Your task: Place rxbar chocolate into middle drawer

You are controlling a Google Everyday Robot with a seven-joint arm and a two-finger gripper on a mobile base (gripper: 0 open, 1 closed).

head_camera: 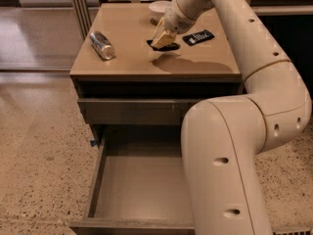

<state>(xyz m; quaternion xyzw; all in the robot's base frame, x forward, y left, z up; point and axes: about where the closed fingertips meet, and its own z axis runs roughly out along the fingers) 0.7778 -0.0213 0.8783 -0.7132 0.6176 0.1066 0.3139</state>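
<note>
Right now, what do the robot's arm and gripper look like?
The arm is glossy cream-white, built of thick rounded tubes with bulging joints and small dark round holes. The gripper, over the cabinet top at the snack bar, has a cream wrist and yellowish-tan fingers. No cables or lettering show.

- A speckled terrazzo floor (44, 146) covers the near left.
- Beyond a dark floor track (29, 71), a smooth tan floor (34, 33) reflects soft light at the far left.
- Metal frame posts (78, 4) stand behind the brown wooden cabinet (210, 65).
- The far right is in shadow.
</note>
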